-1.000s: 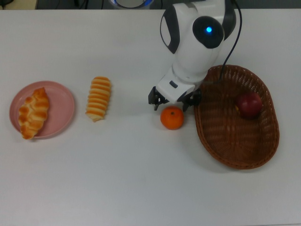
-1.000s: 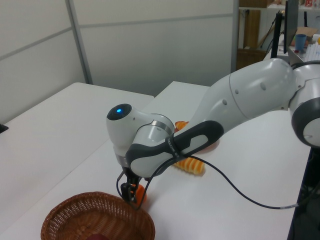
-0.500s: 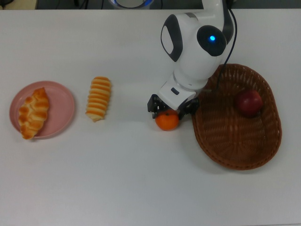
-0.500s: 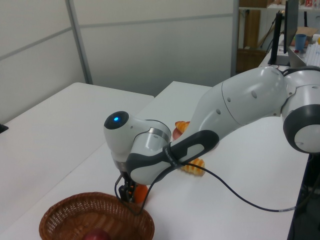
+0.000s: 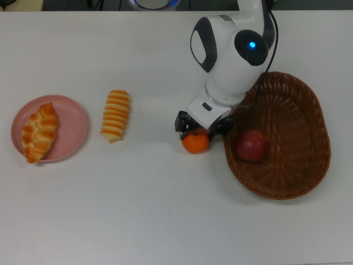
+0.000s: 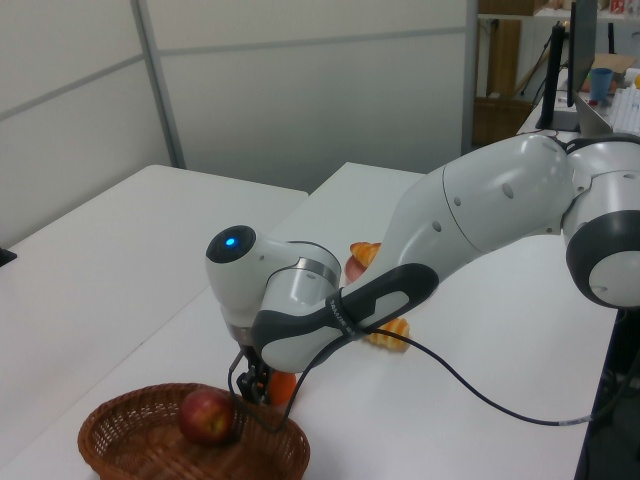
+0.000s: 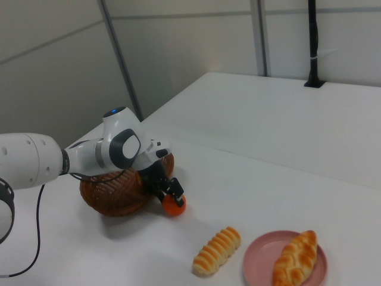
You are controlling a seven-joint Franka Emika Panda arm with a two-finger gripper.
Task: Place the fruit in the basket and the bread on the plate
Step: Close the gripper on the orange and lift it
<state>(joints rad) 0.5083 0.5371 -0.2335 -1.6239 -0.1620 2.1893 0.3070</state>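
The end effector (image 5: 197, 126) is down at the table (image 5: 165, 210) with its fingers closed on the mandarin (image 5: 196, 142), so the step in hand looks like grasping it. The basket (image 5: 309, 165) sits just beside it with the apple (image 5: 251, 146) inside. Next it must lift clear of the rim and release inside; the ridged loaf (image 5: 115, 115) waits well off on its other side, beside the plate (image 5: 74, 124) holding the braided loaf (image 5: 38, 132).

Apple (image 5: 251, 146) in basket (image 5: 298, 182) (top view's right), mandarin (image 5: 196, 143) just beside, braided loaf (image 5: 38, 132) on plate (image 5: 74, 124).
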